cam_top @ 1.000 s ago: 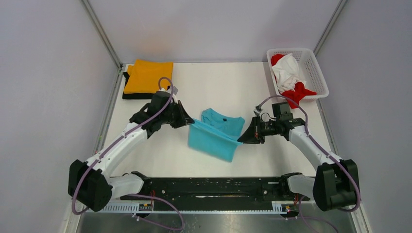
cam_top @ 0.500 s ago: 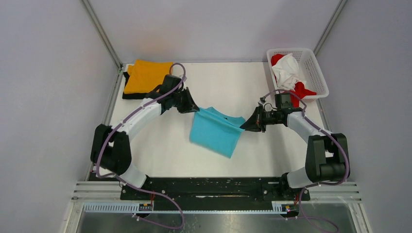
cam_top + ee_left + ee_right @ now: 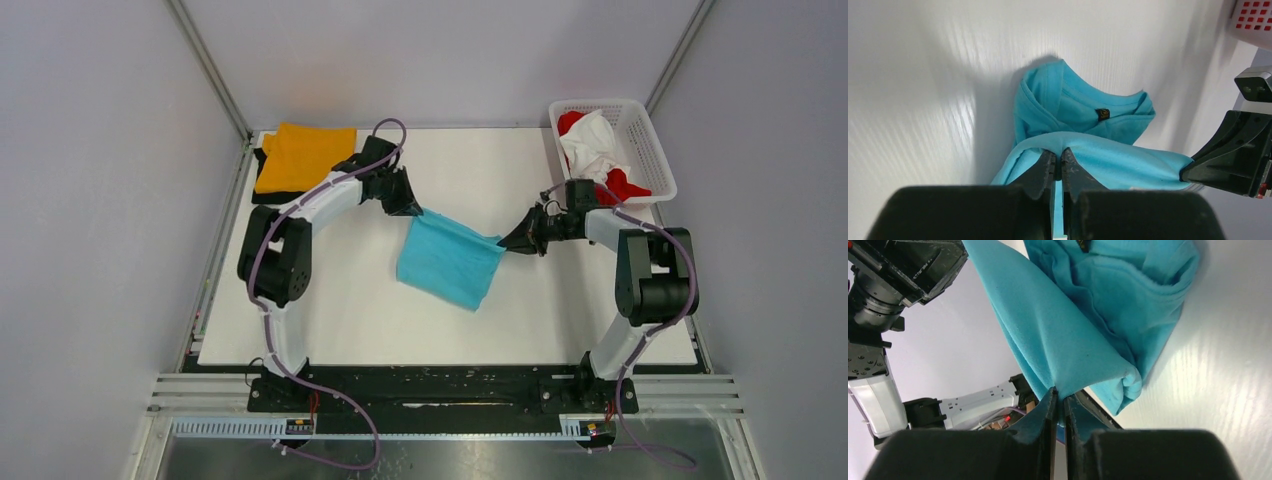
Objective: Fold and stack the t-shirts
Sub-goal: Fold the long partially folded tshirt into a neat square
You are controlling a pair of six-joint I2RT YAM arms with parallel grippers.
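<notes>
Though unseen from above, a black label [image 3: 1103, 113] sits inside the turquoise t-shirt [image 3: 1120, 157].

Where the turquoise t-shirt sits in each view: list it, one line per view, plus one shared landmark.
Top external: turquoise t-shirt mid-table, stretched between left gripper and right gripper.
Left wrist: centre of the picture, its upper edge pinched in the shut jaws at the bottom.
Right wrist: top centre, a fold pinched in the shut jaws at the bottom.
Shared landmark: the white table beneath it.
</notes>
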